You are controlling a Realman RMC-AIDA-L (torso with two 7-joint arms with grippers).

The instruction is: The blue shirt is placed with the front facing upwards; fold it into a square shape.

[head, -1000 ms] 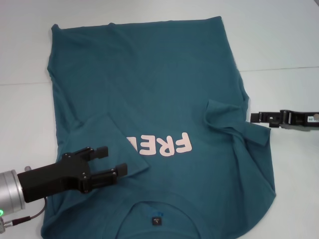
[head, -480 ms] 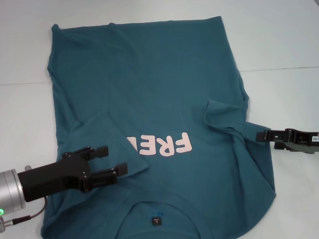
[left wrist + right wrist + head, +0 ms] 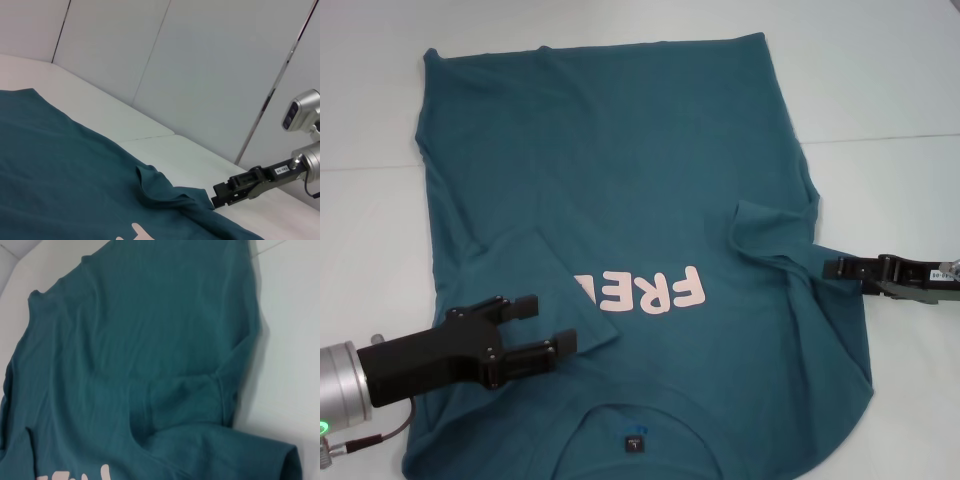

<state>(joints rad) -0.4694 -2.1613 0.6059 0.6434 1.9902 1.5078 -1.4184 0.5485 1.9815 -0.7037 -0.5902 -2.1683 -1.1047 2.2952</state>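
Observation:
The blue shirt (image 3: 620,170) lies spread on the white table, front up, with its collar and black neck tag (image 3: 635,443) nearest me. Pink lettering (image 3: 655,290) shows, partly covered by the left sleeve (image 3: 535,270), which is folded inward. The right sleeve (image 3: 770,230) lies bunched and turned in. My left gripper (image 3: 544,324) hovers open over the folded left sleeve, holding nothing. My right gripper (image 3: 835,267) sits low at the shirt's right edge, just below the bunched sleeve; the left wrist view shows this right gripper (image 3: 217,196) touching the cloth edge. The right wrist view shows the shirt (image 3: 135,340) and the bunched sleeve.
Bare white table (image 3: 880,90) surrounds the shirt on the left, far and right sides. A seam (image 3: 880,138) crosses the tabletop. Pale wall panels (image 3: 200,65) stand behind the table in the left wrist view.
My right gripper moved nearer to me along the shirt's right edge, then edged back in toward the cloth. The shirt and the left gripper have barely shifted.

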